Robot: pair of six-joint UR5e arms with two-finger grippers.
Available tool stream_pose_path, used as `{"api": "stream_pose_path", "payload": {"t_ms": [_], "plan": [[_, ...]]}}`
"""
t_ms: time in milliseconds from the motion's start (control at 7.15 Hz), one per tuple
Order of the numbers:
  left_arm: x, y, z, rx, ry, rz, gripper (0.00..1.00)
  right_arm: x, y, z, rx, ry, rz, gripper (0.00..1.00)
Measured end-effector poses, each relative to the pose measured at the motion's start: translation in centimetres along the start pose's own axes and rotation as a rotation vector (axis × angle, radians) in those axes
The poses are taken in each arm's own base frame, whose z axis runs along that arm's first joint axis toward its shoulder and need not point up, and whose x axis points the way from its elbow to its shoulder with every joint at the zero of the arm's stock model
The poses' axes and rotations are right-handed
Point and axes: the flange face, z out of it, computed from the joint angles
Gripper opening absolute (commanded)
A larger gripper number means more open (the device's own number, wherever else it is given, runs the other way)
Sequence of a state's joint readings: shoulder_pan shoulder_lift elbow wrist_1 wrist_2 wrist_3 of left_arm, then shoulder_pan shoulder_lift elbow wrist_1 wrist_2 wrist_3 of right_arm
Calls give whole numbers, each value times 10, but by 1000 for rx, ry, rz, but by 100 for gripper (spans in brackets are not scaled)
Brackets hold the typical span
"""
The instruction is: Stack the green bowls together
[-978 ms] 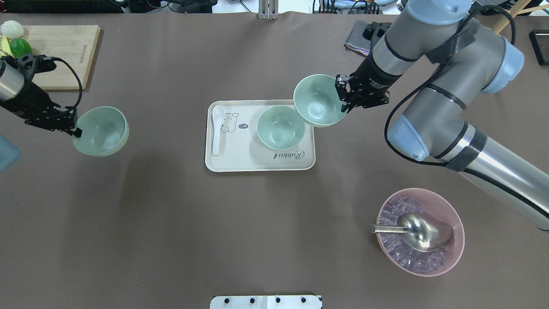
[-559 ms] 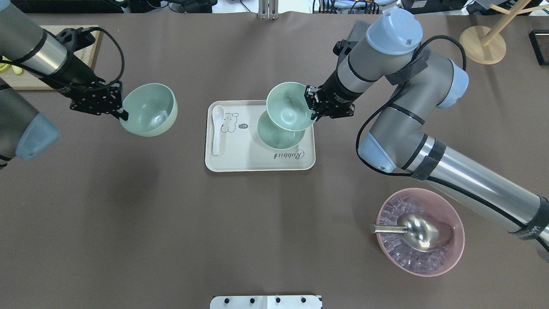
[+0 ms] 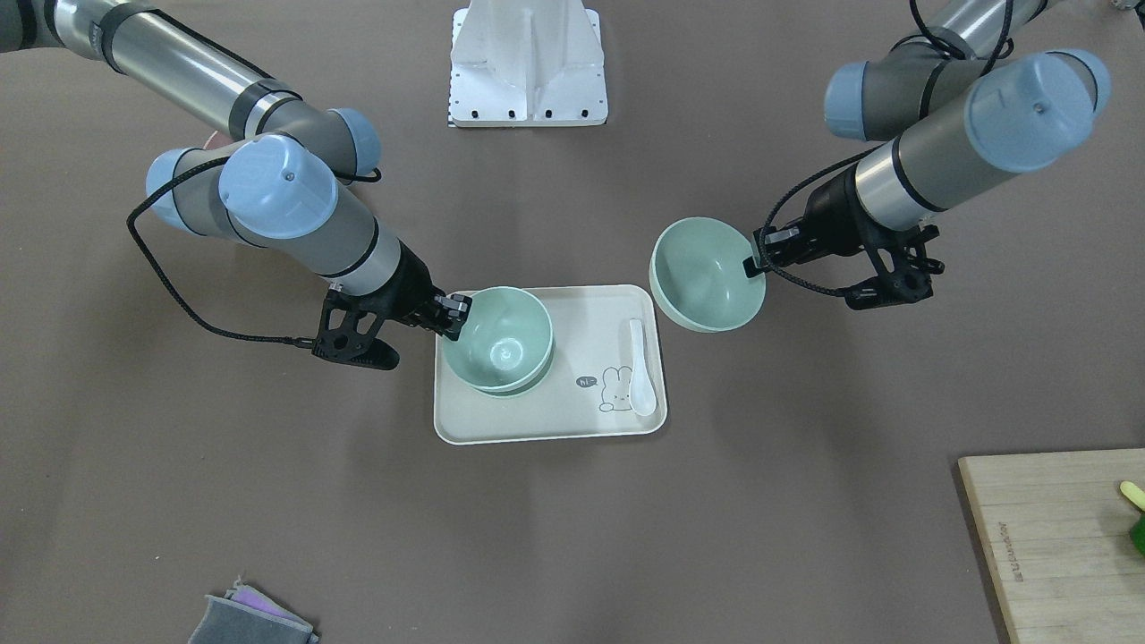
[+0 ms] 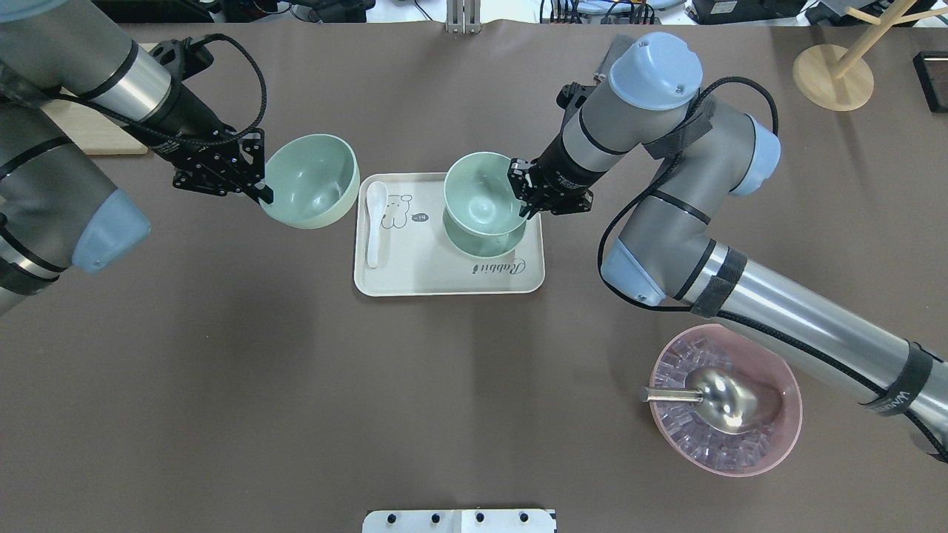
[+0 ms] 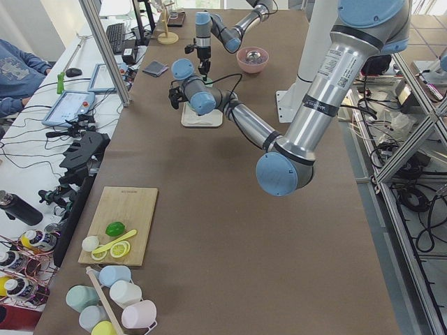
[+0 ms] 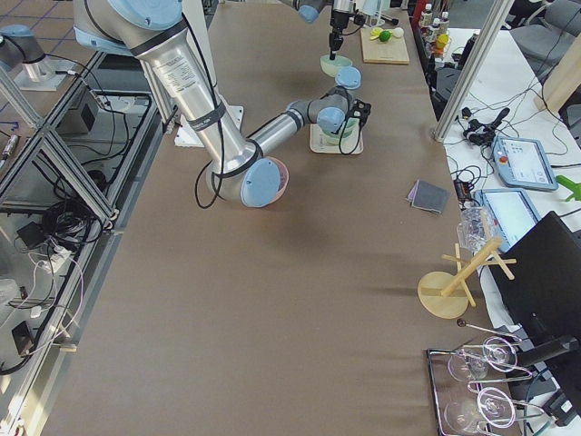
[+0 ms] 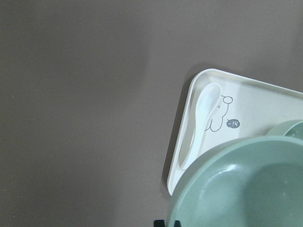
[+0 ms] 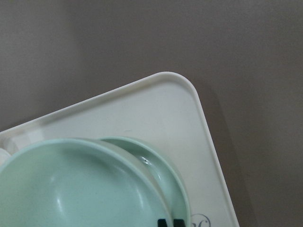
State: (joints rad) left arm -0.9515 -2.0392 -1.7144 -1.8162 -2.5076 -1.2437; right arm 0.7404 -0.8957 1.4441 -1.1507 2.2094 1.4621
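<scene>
One green bowl [image 4: 495,238] stands on the cream tray [image 4: 415,270]. My right gripper [image 4: 522,203] is shut on the rim of a second green bowl [image 4: 480,194] and holds it upright directly over the tray bowl, partly sunk into it; I cannot tell whether they touch. The right wrist view shows the held bowl [image 8: 80,189] above the lower one [image 8: 168,177]. My left gripper [image 4: 263,194] is shut on the rim of the third green bowl [image 4: 309,180], held in the air just left of the tray. The front view shows it [image 3: 707,275] beside the tray's corner.
A white spoon [image 4: 375,222] lies on the tray's left part. A pink bowl [image 4: 791,385] with a metal scoop [image 4: 729,400] stands at the near right. A cutting board [image 4: 89,137] is at the far left, a wooden stand [image 4: 833,78] at the far right, a grey cloth [image 3: 250,617] beyond the tray.
My right gripper carried its bowl left and down onto the spot over the tray bowl. My left gripper carried its bowl right and farther from me, up to the tray's left edge.
</scene>
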Motion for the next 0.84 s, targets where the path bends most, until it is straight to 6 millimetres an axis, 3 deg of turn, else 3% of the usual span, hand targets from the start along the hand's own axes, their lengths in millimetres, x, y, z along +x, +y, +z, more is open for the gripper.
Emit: {"api": "stream_pose_path", "payload": {"t_ms": [280, 419, 559, 839], "plan": [[39, 15, 21, -3, 2, -13, 0, 1, -6, -8, -1, -7, 0, 100], [61, 24, 38, 7, -6, -13, 0, 10, -22, -25, -12, -17, 7, 100], [85, 31, 55, 15, -11, -15, 0, 31, -47, -52, -40, -29, 11, 100], [129, 44, 94, 37, -26, -13, 0, 101, -95, -100, -55, -38, -5, 100]]}}
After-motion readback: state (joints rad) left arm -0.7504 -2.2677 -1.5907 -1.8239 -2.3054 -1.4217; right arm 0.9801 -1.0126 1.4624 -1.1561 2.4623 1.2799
